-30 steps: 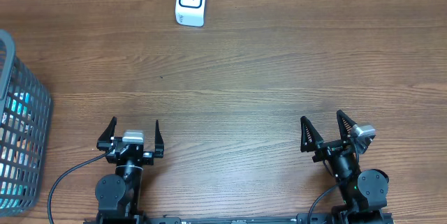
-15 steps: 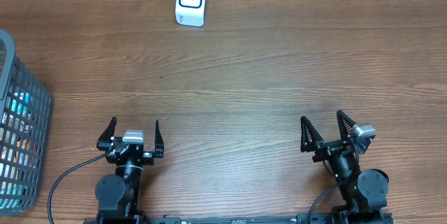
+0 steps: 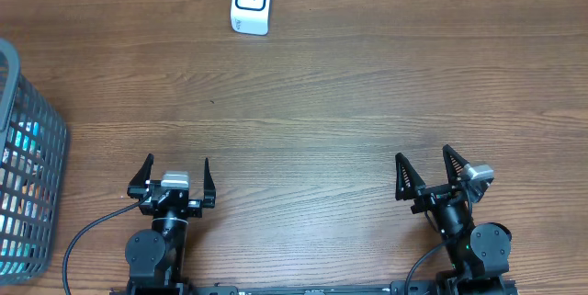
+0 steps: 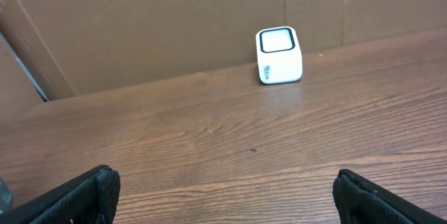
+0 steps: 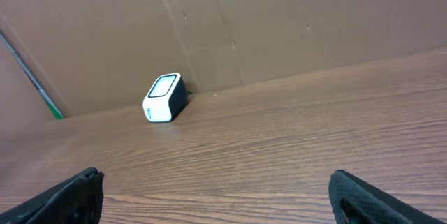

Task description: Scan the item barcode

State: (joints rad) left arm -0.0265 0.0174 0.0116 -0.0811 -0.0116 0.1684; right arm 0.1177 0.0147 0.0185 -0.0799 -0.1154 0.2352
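A small white barcode scanner [image 3: 251,2] with a dark window stands at the far edge of the wooden table; it also shows as the scanner [image 4: 279,55] and the scanner [image 5: 165,98] in the wrist views. My left gripper [image 3: 177,176] rests near the front edge at the left, wide open with nothing between its fingers [image 4: 77,196]. At the front right my right gripper [image 3: 424,175] is likewise open and empty, fingers [image 5: 367,195] spread. The item itself cannot be singled out; coloured packages show inside the basket.
A grey plastic basket [image 3: 37,139] stands at the table's left edge with coloured packages inside. A brown cardboard wall [image 4: 174,21] runs behind the scanner along the back of the table.
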